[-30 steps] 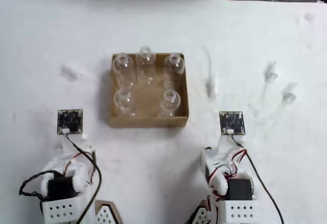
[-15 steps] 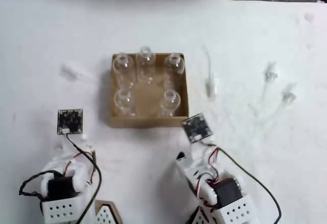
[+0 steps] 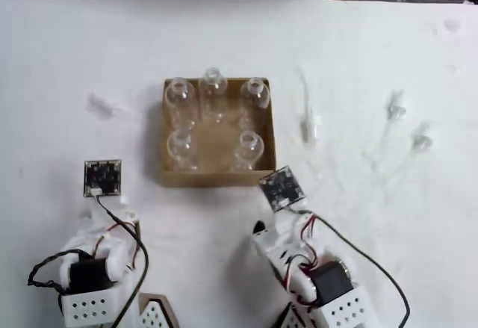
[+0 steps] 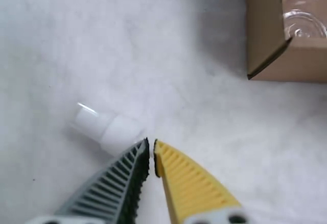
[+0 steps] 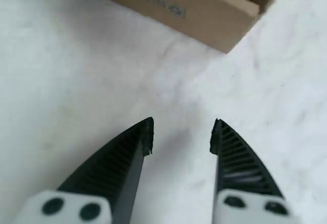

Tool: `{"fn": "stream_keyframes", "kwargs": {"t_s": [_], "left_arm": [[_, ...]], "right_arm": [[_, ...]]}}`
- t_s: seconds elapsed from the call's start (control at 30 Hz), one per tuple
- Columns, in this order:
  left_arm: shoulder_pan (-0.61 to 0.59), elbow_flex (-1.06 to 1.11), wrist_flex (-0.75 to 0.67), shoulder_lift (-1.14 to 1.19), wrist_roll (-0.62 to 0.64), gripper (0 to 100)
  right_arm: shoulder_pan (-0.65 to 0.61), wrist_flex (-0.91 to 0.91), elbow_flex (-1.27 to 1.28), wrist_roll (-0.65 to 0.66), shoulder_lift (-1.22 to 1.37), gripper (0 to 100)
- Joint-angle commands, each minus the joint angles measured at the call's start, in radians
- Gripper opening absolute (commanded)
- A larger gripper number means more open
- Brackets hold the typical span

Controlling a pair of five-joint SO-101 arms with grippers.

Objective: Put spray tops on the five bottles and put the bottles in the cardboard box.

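Swung inward since a second ago: right end effector, off its earlier spot well clear of the cardboard box and across to the box's near right corner, with only a slight further creep in the last half second. Fingers apart over bare desk. Just ahead of the tips, the box's near wall and corner, close but not touching.

No change at the left end effector: fingers together, tips closed against each other above the desk. Just beside its grey finger, a white cylindrical piece lying on its side; touching or not, cannot tell. Farther ahead and toward the inner side, a near corner of the box.

Inside the box, five bottles upright with open necks, three along the far wall, two along the near wall.

Loose on the desk, spray tops: one just past the box's right wall, ahead of the right end effector; two more well out to that end effector's outer side; one ahead of the left end effector, off the box's left wall.

Open desk between the two end effectors and along the box's near wall; wide room beyond its far wall.
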Motion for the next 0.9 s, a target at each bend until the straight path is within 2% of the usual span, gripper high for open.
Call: {"fn": "stream_keyframes", "kwargs": {"t_s": [0.0,0.87], "left_arm": [[-0.007,-0.003,0.003,-0.012,-0.011,3],[0.036,-0.003,0.002,-0.012,-0.005,2]], "right_arm": [[0.067,-0.027,0.009,0.011,-0.005,16.6],[0.094,-0.039,0.009,0.011,-0.001,16.6]]}}
